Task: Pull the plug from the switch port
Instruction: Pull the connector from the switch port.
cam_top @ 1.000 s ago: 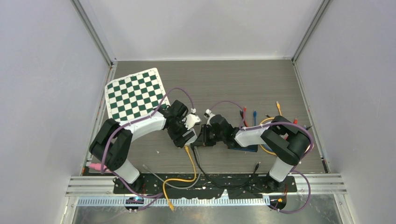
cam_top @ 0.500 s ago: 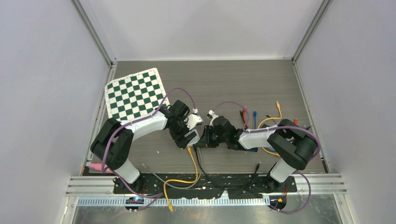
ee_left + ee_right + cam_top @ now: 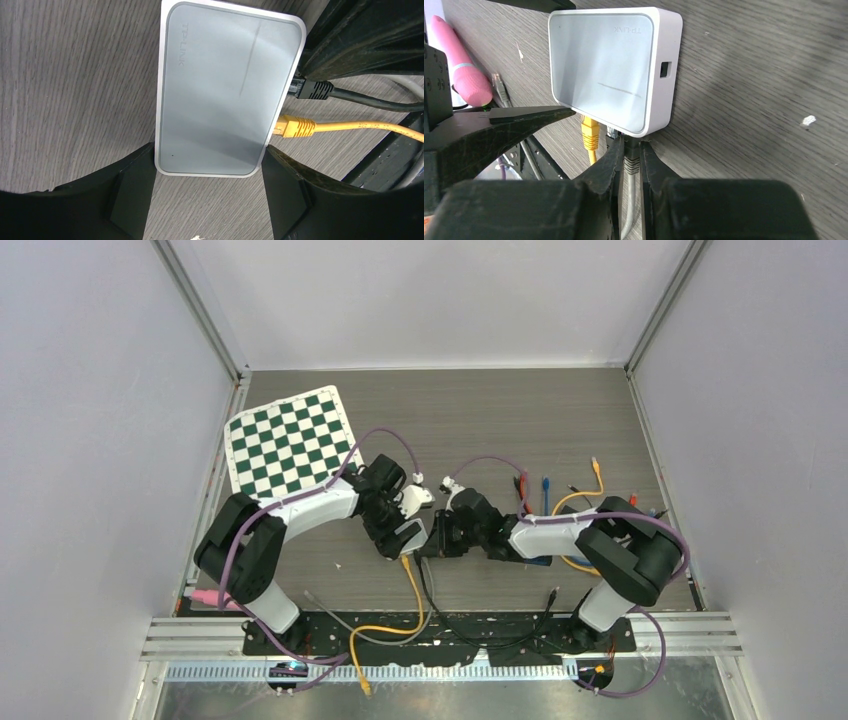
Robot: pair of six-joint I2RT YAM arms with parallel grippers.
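Checkerboard (image 3: 290, 442): green and white, flat on the grey wood-grain tabletop (image 3: 480, 410). Loose patch cords (image 3: 545, 490) (red, blue, orange): well right of it. Pink cylinder (image 3: 207, 597): nearer the edge than it.

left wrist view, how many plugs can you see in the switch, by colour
yellow plug: 1
black plug: 1
total: 2 showing in the switch; the right gripper covers the ports beyond the black one, so more may be hidden
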